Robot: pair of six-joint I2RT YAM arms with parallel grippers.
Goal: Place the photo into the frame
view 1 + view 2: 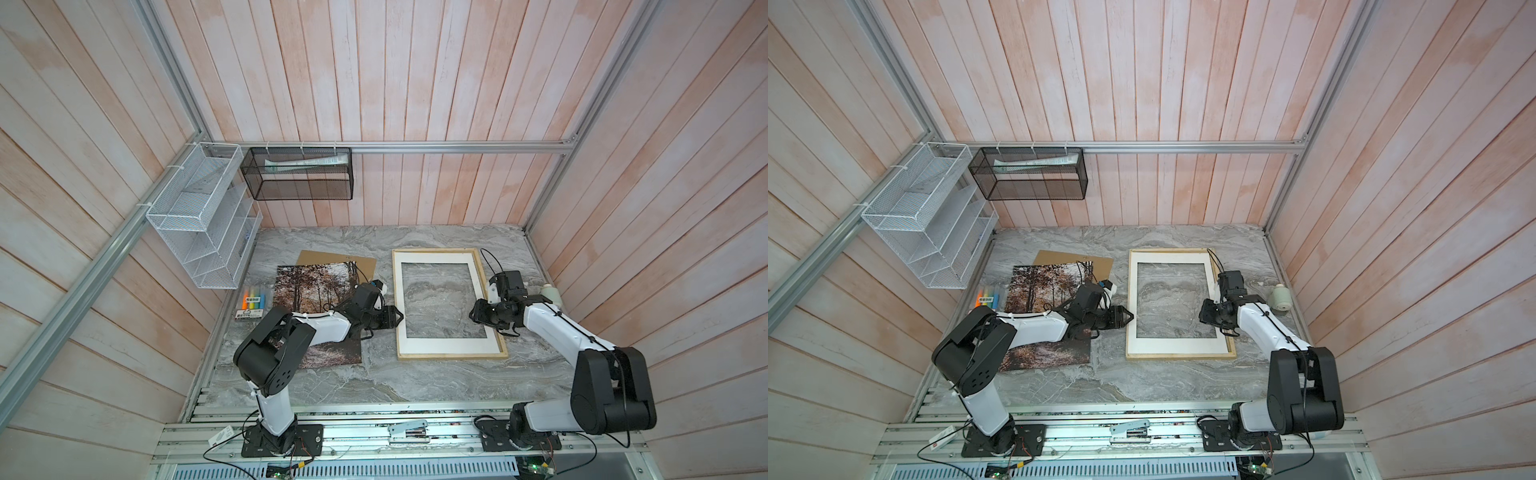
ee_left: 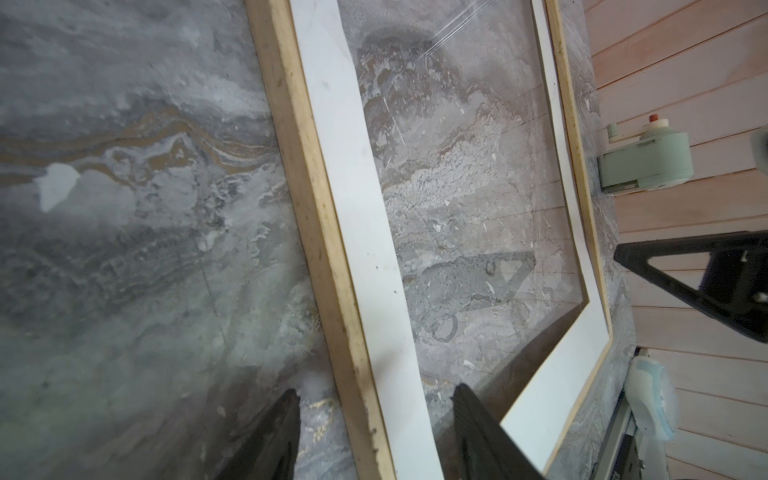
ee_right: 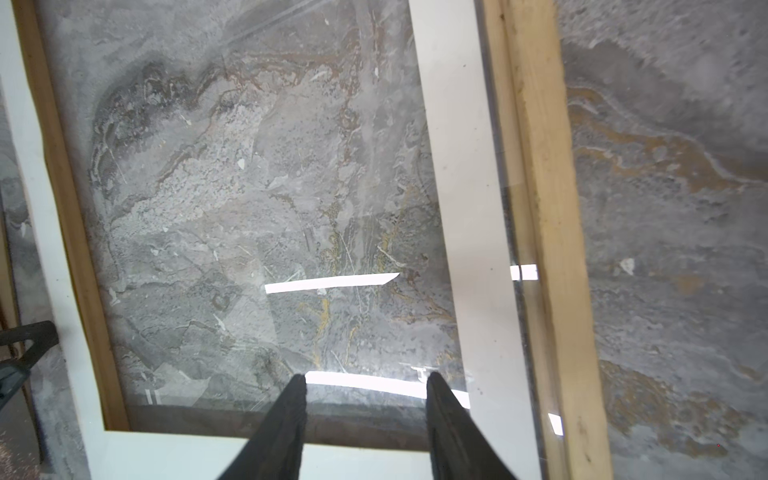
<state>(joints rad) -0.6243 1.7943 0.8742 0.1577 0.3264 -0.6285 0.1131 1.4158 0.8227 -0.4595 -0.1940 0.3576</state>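
Note:
The photo (image 1: 307, 291), an autumn forest print, lies flat at the table's left, partly under my left arm; both top views show it (image 1: 1038, 286). To its right lies the pale wood frame (image 1: 453, 355) (image 1: 1179, 354) with a white mat (image 1: 446, 343) inside it. My left gripper (image 1: 397, 318) (image 2: 376, 395) is open at the frame's left side, one finger on either side of the rail (image 2: 316, 208) and the mat strip (image 2: 357, 166). My right gripper (image 1: 473, 316) (image 3: 365, 380) is open and empty over the mat's opening, near the right rail (image 3: 540, 166).
A brown backing board (image 1: 328, 257) sticks out behind the photo. A pack of markers (image 1: 252, 301) lies at the left edge. A pale green object (image 1: 552, 293) stands by the right wall. A white mesh rack (image 1: 199, 216) and a black mesh basket (image 1: 299, 174) hang at the back left.

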